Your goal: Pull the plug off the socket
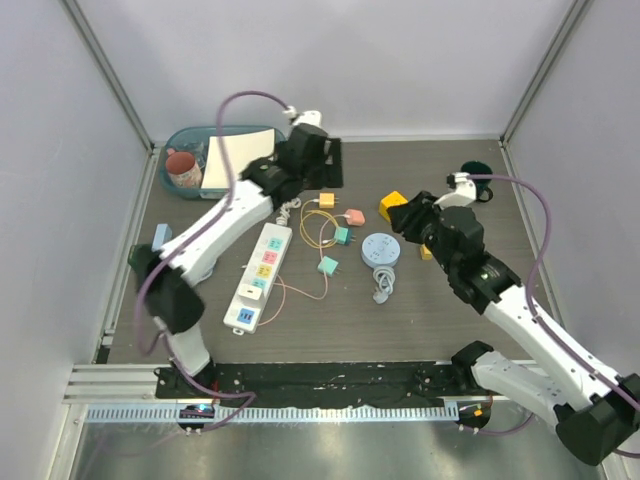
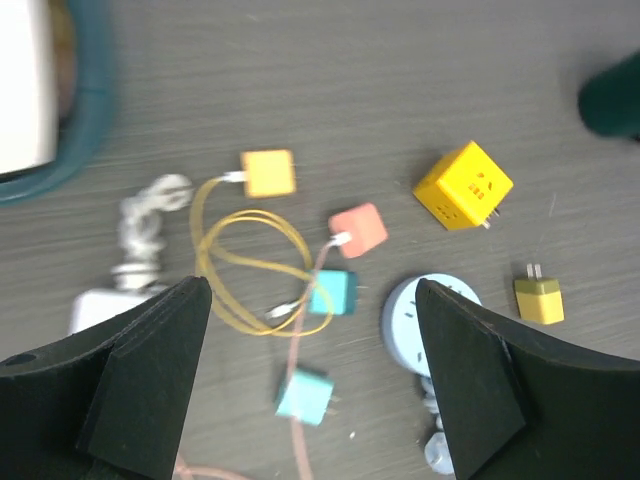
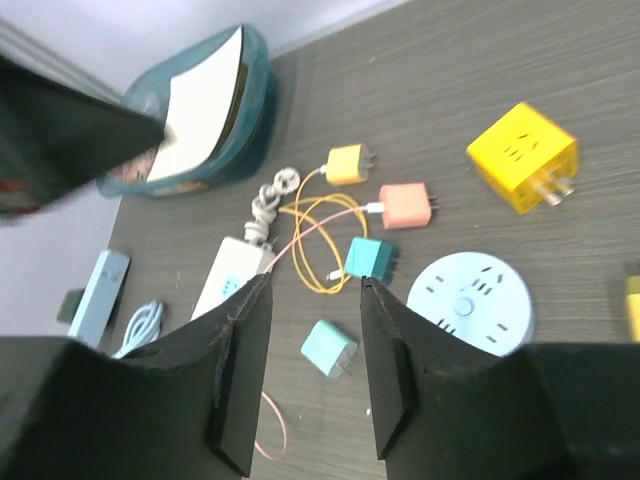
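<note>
Nothing done yet: the socket (image 1: 268, 250) lies left of centre, the left gripper (image 2: 312, 300) is spread wide & empty beyond its far end, the right gripper (image 3: 315, 290) is narrowly open, empty, well apart to the right, and the plug (image 1: 252, 292) sits seated twd the strip's near end, so approach, grasp & pull all remain.

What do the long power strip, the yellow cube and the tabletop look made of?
Power strip: likely hard plastic, white body with flat pastel outlet faces. Yellow cube: smooth moulded plastic, slight sheen, crisp edges. Tabletop: dark grey wood-grain laminate or veneer, matte; cannot tell which.
</note>
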